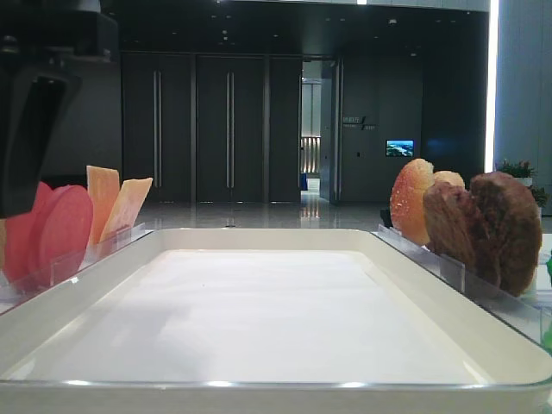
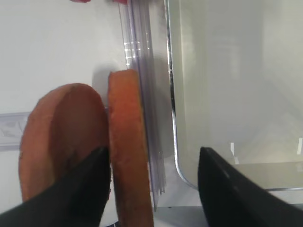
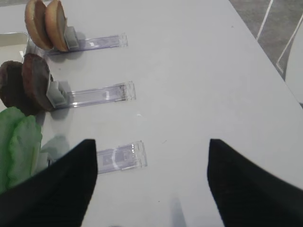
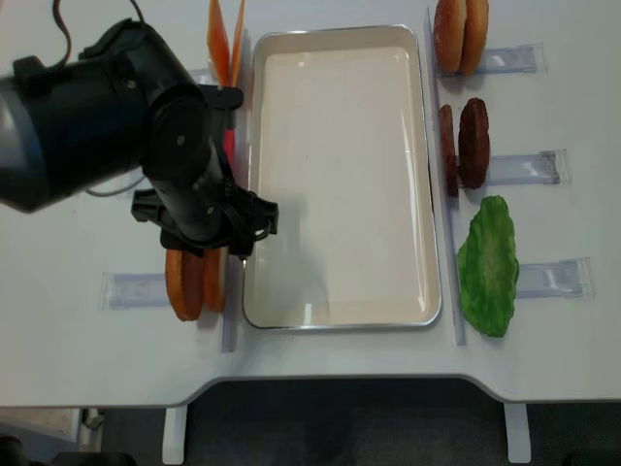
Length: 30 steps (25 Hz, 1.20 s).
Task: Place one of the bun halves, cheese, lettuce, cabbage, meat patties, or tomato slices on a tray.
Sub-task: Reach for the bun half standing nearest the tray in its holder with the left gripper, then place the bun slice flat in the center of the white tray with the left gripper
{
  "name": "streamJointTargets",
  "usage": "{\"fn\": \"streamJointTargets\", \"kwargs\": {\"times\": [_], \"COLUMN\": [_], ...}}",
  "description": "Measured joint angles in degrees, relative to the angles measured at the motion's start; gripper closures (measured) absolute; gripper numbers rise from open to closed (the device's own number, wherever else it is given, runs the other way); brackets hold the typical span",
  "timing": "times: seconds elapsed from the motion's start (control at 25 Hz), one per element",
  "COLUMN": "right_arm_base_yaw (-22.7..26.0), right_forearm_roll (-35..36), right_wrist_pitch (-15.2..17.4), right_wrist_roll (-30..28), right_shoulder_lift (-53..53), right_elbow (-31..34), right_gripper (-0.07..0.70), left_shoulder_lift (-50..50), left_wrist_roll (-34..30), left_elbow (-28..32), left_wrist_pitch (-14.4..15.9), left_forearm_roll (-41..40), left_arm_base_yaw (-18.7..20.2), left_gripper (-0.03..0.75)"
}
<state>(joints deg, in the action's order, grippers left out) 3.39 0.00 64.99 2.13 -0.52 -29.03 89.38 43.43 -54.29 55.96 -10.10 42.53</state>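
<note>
The white tray (image 4: 340, 175) lies in the middle with nothing on it. Left of its near corner two bun halves (image 4: 199, 283) stand on edge in a clear rack. My left gripper (image 2: 154, 158) is open and straddles the right bun half (image 2: 128, 142). One finger (image 2: 80, 189) sits between the two halves and the other hangs over the tray corner (image 2: 184, 170). Tomato slices (image 1: 60, 228) and cheese (image 1: 112, 203) stand further along the left side. More bun halves (image 4: 461, 34), meat patties (image 4: 461, 146) and lettuce (image 4: 490, 262) line the right side. My right gripper (image 3: 152, 146) is open over bare table.
Clear plastic holders (image 3: 102, 94) lie on the white table right of the food racks. My bulky left arm (image 4: 175, 165) covers the tomato rack from above. The table's front edge (image 4: 388, 383) runs just below the tray.
</note>
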Motion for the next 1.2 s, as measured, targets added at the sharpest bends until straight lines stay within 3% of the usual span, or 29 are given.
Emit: {"fn": "streamJointTargets", "kwargs": {"times": [0.32,0.88,1.2], "right_arm_base_yaw": [0.0,0.0,0.0], "right_forearm_roll": [0.0,0.0,0.0], "right_wrist_pitch": [0.0,0.0,0.0], "right_wrist_roll": [0.0,0.0,0.0], "right_shoulder_lift": [0.0,0.0,0.0], "right_elbow": [0.0,0.0,0.0], "right_gripper": [0.16,0.16,0.16], "left_shoulder_lift": [1.3,1.3,0.2], "left_wrist_roll": [-0.7,-1.1,-1.1], "left_elbow": [0.1,0.1,0.1], "left_wrist_pitch": [0.6,6.1,7.2], "left_forearm_roll": [-0.1,-1.8,-2.0], "left_arm_base_yaw": [0.0,0.0,0.0], "left_gripper": [0.274,0.587,0.588]}}
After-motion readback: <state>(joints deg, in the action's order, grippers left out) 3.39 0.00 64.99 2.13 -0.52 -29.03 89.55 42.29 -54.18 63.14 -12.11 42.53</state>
